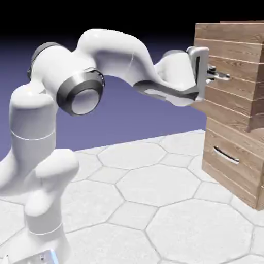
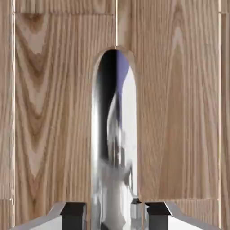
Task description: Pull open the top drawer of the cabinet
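The cabinet (image 1: 233,184) of light-brown planks stands at the exterior view's right. Its top drawer (image 1: 234,49) has a slim silver handle (image 1: 224,76), and the drawer front stands a little proud of the front below it. My gripper (image 1: 216,73) reaches level from the left and is shut on that handle. In the hand view the shiny handle (image 2: 114,134) runs up the picture in front of the wood drawer front (image 2: 179,112). It passes between my two grey fingertips (image 2: 74,214), where my gripper (image 2: 116,216) grips it.
The lower drawer (image 1: 227,170) with its own silver handle (image 1: 226,154) sits below, flush in the cabinet. A white hexagon-tiled table (image 1: 154,206) lies under the arm. The arm's elbow (image 1: 82,93) is high at the left.
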You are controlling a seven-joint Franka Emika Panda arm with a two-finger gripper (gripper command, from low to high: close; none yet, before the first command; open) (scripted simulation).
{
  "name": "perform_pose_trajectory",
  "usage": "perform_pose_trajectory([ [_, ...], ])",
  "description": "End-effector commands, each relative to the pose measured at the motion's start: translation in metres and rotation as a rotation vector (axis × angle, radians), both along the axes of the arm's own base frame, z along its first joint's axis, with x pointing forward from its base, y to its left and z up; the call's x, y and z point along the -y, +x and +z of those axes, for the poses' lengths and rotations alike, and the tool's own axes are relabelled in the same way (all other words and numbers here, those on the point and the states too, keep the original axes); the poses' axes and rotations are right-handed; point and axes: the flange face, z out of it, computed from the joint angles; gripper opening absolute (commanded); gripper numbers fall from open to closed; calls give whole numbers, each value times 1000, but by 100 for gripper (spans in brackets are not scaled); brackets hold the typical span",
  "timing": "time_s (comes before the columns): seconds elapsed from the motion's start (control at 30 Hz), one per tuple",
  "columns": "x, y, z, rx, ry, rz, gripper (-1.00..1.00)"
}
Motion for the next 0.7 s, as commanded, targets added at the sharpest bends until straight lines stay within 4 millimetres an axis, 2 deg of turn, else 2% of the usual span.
perform_pose_trajectory([
  [0.0, 0, -6, 0, -1, 0, 0, -100],
  [0.23, 0, -57, 0, -1, 0, 0, -100],
  [0.53, 0, -156, 0, -1, 0, 0, -100],
  [0.57, 0, -156, 0, -1, 0, 0, 100],
  [0.6, 0, -156, 0, -1, 0, 0, 100],
  [0.67, 0, -183, 1, -2, 4, 2, 100],
])
